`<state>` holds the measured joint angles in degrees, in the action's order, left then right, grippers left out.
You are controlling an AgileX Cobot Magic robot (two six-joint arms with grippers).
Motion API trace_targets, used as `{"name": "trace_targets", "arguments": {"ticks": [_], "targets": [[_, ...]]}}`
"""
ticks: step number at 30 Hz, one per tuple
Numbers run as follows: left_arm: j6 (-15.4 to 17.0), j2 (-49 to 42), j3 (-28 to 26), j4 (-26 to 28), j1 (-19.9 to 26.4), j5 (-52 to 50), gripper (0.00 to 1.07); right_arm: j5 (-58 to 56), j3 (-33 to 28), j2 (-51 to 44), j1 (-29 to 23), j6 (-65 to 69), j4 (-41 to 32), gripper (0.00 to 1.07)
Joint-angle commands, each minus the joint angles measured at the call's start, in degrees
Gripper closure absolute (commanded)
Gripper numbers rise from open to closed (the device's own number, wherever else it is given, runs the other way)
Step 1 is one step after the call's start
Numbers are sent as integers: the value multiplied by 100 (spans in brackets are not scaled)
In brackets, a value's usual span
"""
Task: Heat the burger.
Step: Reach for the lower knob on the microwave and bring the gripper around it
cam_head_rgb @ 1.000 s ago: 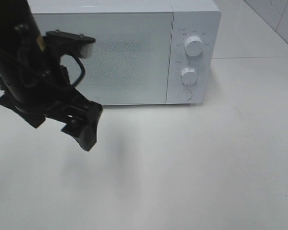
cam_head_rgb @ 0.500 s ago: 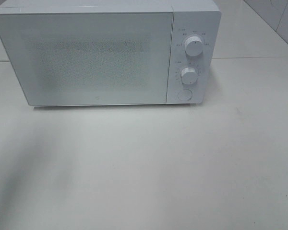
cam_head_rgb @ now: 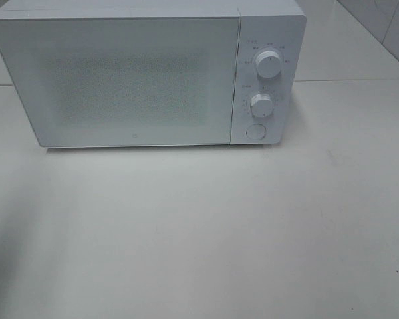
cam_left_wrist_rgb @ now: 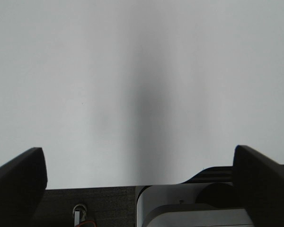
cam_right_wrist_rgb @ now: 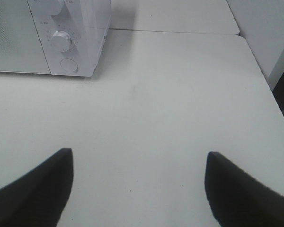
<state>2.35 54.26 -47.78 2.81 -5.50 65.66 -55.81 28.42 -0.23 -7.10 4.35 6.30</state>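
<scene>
White microwave (cam_head_rgb: 146, 80) sits closed, burger out of sight; left end effector (cam_left_wrist_rgb: 137, 151) and right end effector (cam_right_wrist_rgb: 138, 152) both spread, empty.

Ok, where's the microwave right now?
In the high view the microwave stands at the back of the white table, toward the left, door shut, with its control panel on its right end.

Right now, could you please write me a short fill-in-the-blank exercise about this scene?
1. The microwave door is ___.
2. Its panel carries ___ knobs above a round button.
3. The left gripper and the right gripper both stand ___, holding nothing.
Missing words: shut; two; open.
</scene>
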Motion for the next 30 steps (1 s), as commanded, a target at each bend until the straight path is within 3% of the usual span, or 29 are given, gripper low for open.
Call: {"name": "trace_targets", "arguments": {"ticks": [1,11,30], "targets": [[34,-596,453,6,29,40,8,80,-11,-143,29,-86,23,34],[-17,-2532,1816,0,29,-430,8,80,-11,-143,29,-86,23,34],[-92,-4647,1805,189,23,-430,8,80,-11,-143,29,-86,23,34]]}}
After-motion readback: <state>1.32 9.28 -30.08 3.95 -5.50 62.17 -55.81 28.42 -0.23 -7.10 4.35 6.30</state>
